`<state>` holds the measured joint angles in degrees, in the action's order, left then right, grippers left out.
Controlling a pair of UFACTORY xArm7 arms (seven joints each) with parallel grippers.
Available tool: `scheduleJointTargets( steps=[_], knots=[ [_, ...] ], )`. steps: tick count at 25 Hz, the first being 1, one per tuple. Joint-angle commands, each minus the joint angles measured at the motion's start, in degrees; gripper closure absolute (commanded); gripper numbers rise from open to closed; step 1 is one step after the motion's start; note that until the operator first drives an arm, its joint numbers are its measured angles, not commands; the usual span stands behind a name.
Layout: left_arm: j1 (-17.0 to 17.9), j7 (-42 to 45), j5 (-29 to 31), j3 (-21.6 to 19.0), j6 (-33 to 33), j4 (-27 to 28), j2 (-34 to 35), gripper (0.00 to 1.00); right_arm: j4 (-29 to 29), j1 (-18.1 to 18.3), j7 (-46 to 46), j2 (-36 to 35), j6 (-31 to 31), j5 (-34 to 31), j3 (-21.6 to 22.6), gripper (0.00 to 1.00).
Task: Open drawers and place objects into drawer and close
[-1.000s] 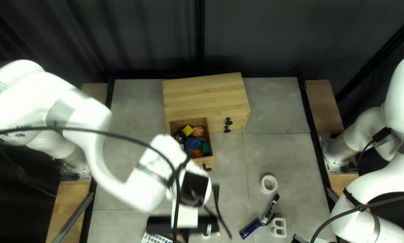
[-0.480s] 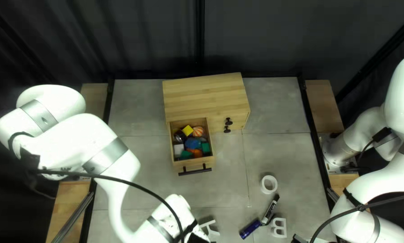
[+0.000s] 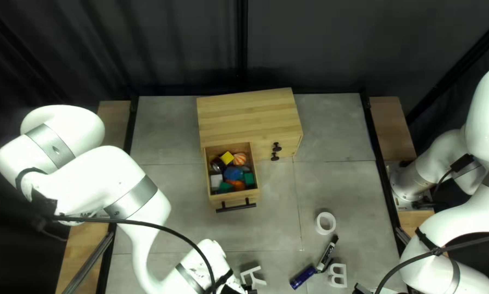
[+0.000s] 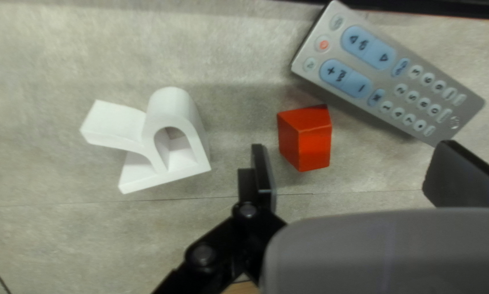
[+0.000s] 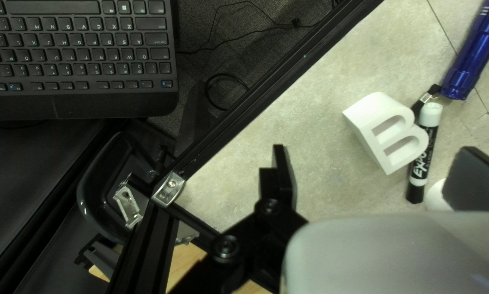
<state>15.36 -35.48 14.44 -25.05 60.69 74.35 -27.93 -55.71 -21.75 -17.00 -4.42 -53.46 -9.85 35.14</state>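
Observation:
At the near edge of the top left view is my left gripper [image 3: 248,291], mostly cut off. The left wrist view shows the left gripper [image 4: 355,163] open above the table, with a red block [image 4: 304,140] on the tabletop ahead, nearer one finger. A white letter [image 4: 163,144] lies beside it. My right gripper [image 3: 360,288] barely shows near the bottom of the top left view; in the right wrist view the right gripper [image 5: 372,171] is open, holding nothing. The wooden cabinet [image 3: 250,117] has its left drawer [image 3: 236,199] pulled out, holding several colored objects. Its other front, with black knobs, is shut.
A grey remote [image 4: 388,73] lies beyond the red block. A white tape roll [image 3: 325,223], a black-and-white marker [image 3: 327,253], a blue flashlight [image 3: 302,276] and a letter B [image 3: 337,275] lie right of center. A keyboard [image 5: 75,54] is beyond the table's edge rail.
My left arm has swung away from the open drawer toward the near edge, uncovering the drawer's contents, its handle and a white letter. The right arm looks still.

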Motion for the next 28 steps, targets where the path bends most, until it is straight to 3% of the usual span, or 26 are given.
scheduleJointTargets(
  steps=[1,16,18,22,28],
  knots=[
    [0.09,1.81,0.65,0.5,-2.54,-2.58,0.74,0.0,0.0,0.0,0.0,0.0,0.0,0.0,0.0,0.0],
    [-0.37,2.99,2.0,1.66,-7.26,-5.59,0.32,0.03,0.0,0.0,0.0,0.0,0.0,0.0,0.0,0.0],
    [-0.4,2.95,2.02,1.67,-7.2,-5.66,0.43,0.16,0.0,0.0,0.0,0.0,0.0,0.0,0.0,0.0],
    [-0.46,2.82,2.11,1.82,-7.48,-5.43,-0.24,0.88,0.0,0.0,0.0,0.0,0.0,0.0,0.0,0.0],
    [-0.61,2.51,1.97,1.77,-6.59,-5.41,0.18,1.0,0.0,0.0,0.0,0.0,0.0,0.0,0.0,0.0]
  ],
)
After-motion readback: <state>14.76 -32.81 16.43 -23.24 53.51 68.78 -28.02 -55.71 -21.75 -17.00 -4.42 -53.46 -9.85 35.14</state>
